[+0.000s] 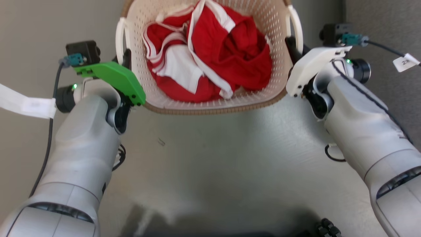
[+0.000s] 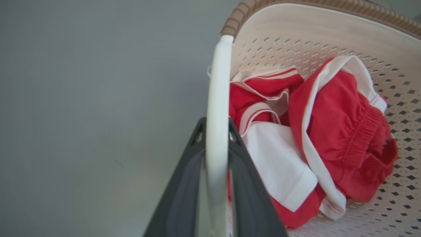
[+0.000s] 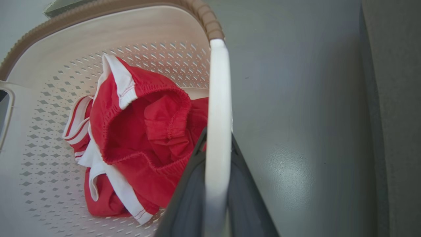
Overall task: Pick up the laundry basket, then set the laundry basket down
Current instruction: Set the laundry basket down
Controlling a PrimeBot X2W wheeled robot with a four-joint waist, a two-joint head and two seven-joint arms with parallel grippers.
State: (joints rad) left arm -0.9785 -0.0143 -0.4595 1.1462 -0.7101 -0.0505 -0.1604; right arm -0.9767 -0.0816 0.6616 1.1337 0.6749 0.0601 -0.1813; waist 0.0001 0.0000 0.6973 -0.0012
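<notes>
Fingers (image 2: 184,184) clamp laundry basket (image 1: 210,108); grey floor (image 1: 230,158), maybe vinyl

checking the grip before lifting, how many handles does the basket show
2. The left handle of the laundry basket sits between the left gripper's fingers; the right handle sits between the right gripper's. Head view crops the far rim; more could hide.

You look steeply down from the head camera onto the cream perforated plastic laundry basket (image 1: 213,104), close. Your wrist cameras hug its left white loop handle (image 2: 217,108) and right white loop handle (image 3: 218,108) from opposite sides, looking inward; all three share the crumpled red-and-white clothes (image 1: 210,56).
</notes>
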